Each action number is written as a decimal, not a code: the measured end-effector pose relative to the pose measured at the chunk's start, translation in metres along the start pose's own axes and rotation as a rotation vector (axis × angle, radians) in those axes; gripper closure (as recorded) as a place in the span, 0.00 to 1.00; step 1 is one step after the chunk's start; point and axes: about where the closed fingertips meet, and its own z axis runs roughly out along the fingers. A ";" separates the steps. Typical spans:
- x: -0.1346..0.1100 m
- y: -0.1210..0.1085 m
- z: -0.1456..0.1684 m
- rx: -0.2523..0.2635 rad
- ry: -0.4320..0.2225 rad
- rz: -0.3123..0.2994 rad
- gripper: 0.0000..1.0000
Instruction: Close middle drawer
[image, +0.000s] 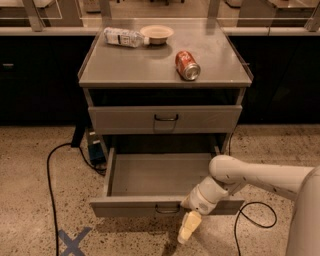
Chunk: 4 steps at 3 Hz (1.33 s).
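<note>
Grey middle drawer pulled far out of desk, long axis left-right, front panel facing viewer; end effector hangs just before front panel, right of centre handle, pointing floorward; grip state cannot be told; drawer lies behind it: push goes rearward

The shallow grey middle drawer stands pulled far out, jaws of the gripper just before its front.
</note>
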 end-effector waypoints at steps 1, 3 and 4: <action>-0.006 -0.024 -0.030 0.061 -0.040 0.005 0.00; -0.002 -0.030 -0.016 0.038 -0.031 0.019 0.00; 0.003 -0.059 -0.015 0.054 -0.027 0.037 0.00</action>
